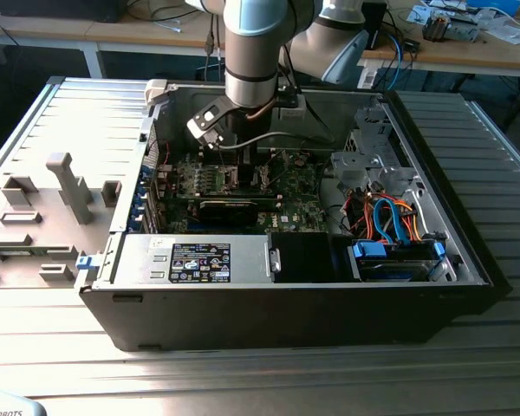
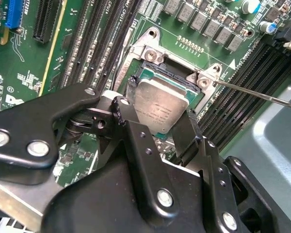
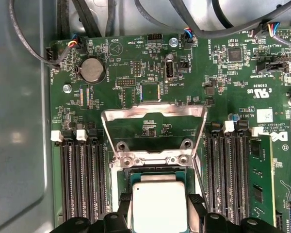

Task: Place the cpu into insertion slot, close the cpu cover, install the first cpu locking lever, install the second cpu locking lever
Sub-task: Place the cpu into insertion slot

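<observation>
Inside the open case, in the exterior view, the arm reaches down over the green board. In the second wrist view the end effector is clenched on the cpu, one finger on each of two opposite edges, right over the slot; whether the chip is seated I cannot tell. In the first wrist view the cover lies flipped open just beyond the fingertips and the cpu

Round coin battery, long black memory slots, blue and orange cables
</observation>
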`<state>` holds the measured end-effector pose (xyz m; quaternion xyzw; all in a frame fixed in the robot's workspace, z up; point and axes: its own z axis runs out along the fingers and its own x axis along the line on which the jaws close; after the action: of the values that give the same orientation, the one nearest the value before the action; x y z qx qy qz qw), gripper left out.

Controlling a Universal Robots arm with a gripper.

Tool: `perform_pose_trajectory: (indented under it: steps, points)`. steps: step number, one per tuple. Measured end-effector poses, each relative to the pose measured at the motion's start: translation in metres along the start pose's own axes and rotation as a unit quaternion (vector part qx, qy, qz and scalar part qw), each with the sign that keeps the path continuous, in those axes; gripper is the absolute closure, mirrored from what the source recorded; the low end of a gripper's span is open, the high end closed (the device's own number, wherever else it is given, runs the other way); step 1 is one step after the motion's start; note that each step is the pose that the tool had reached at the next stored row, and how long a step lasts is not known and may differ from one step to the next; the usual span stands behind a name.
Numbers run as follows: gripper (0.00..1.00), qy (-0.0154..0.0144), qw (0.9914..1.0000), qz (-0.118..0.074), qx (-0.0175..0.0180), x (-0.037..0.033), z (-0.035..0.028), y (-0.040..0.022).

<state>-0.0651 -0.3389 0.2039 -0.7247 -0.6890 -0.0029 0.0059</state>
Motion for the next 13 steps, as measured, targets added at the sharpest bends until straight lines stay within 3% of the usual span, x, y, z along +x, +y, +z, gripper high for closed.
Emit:
perform_pose_trajectory:
  steps: [13]
  points:
    - [0.46, -0.0001, 0.99996, 0.008, -0.0001, 0.0006, 0.0023, 0.0004]
